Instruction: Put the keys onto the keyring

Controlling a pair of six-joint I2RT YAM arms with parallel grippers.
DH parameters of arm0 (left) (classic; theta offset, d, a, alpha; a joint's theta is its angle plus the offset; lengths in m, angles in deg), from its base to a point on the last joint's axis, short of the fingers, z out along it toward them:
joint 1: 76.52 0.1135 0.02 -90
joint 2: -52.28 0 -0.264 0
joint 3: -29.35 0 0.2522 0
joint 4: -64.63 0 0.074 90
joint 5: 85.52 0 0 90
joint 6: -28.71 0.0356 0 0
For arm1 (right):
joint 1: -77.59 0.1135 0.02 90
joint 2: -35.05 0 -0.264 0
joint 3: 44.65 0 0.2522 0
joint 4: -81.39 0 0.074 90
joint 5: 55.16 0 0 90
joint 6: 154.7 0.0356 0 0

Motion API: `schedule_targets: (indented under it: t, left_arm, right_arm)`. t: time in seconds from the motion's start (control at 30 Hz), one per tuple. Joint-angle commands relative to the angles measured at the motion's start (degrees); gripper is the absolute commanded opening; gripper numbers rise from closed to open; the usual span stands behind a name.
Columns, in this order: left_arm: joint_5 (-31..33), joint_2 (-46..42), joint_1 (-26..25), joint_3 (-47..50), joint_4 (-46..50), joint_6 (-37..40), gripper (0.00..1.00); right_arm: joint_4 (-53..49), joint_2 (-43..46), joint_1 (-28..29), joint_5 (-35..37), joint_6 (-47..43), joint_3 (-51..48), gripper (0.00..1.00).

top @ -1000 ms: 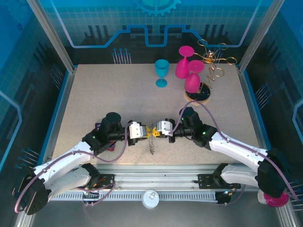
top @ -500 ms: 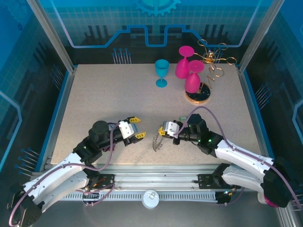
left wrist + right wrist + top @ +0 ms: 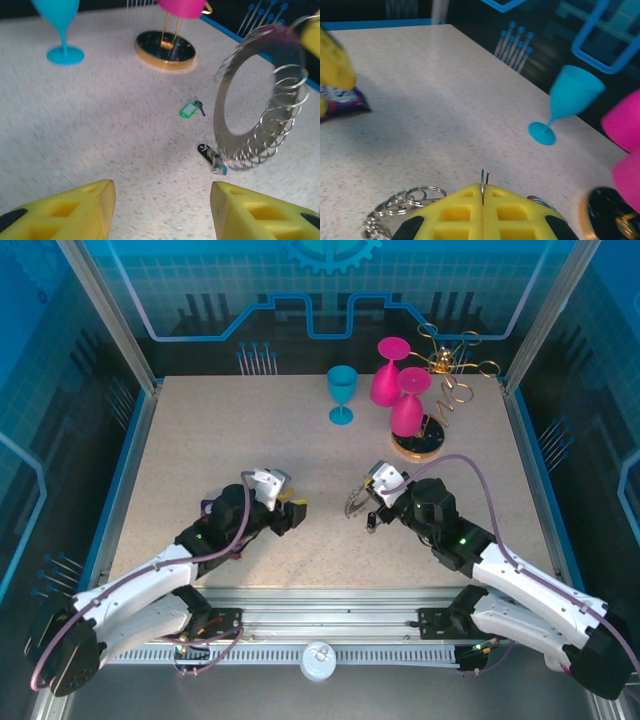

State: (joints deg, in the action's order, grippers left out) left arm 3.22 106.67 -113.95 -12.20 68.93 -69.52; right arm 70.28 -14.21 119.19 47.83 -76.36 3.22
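My right gripper [image 3: 366,502] is shut on the keyring [image 3: 354,506], a flat grey ring with small wire loops, and holds it on edge above the table. Its thin rim [image 3: 483,179] sticks up between the closed yellow fingers, with the loops [image 3: 405,197] hanging to the left. The left wrist view has the keyring [image 3: 225,132] upright at right. Beneath it on the table lie the keys, a green-headed one [image 3: 189,110] and a black-headed one [image 3: 212,155]. My left gripper [image 3: 290,512] [image 3: 162,200] stands open and empty, left of the ring and apart from it.
At the back of the table stand a teal goblet [image 3: 341,392], two pink goblets [image 3: 400,390] and a gold wire stand on a dark round base [image 3: 418,442]. A purple packet [image 3: 342,99] lies by the left arm.
The two grippers met at the keyring a second ago. The left one has opened, let go and drawn back left. The right one has carried the ring up and to the right.
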Motion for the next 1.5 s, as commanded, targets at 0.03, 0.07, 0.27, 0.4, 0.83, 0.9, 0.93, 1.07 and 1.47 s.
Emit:
schedule_targets:
  t: [0.03, 0.07, 0.27, 0.4, 0.83, 0.9, 0.93, 1.07, 1.47]
  left_arm:
    - [1.33, 7.05, -3.14, -4.09, 1.39, -16.36, 0.52]
    - [2.57, 8.88, -4.00, -5.06, 2.09, -19.28, 0.52]
    - [2.87, 24.72, -8.17, -17.09, 11.22, -37.25, 0.58]
    - [5.28, 34.89, -11.38, -27.70, 20.38, -42.18, 0.61]
    - [6.45, 61.27, -16.05, -58.11, 45.53, -45.08, 0.61]
    - [6.27, 63.63, -16.36, -60.49, 46.64, -45.36, 0.61]
    - [6.35, 64.55, -16.49, -61.56, 47.24, -45.32, 0.61]
    - [8.63, 67.91, -17.21, -66.13, 50.88, -44.18, 0.59]
    - [9.51, 73.09, -18.80, -69.83, 54.68, -43.17, 0.42]
  right_arm:
    - [-6.59, 3.04, -0.58, 11.24, 3.22, 3.33, 0.00]
    - [-7.56, 3.39, -0.61, 12.97, 3.73, 3.70, 0.00]
    - [-13.16, 5.10, -0.72, 21.90, 5.80, 6.14, 0.00]
    - [-13.61, 7.07, -0.66, 22.60, 5.86, 5.82, 0.00]
    - [-14.60, 14.41, -0.58, 27.19, 2.09, 4.41, 0.00]
    - [-14.86, 15.01, -0.61, 27.36, 1.91, 4.39, 0.00]
    - [-14.95, 15.27, -0.54, 27.36, 1.84, 4.39, 0.00]
    - [-14.98, 15.85, -0.55, 27.27, 1.47, 4.30, 0.00]
    - [-14.70, 16.02, -0.55, 27.79, 1.03, 3.95, 0.00]
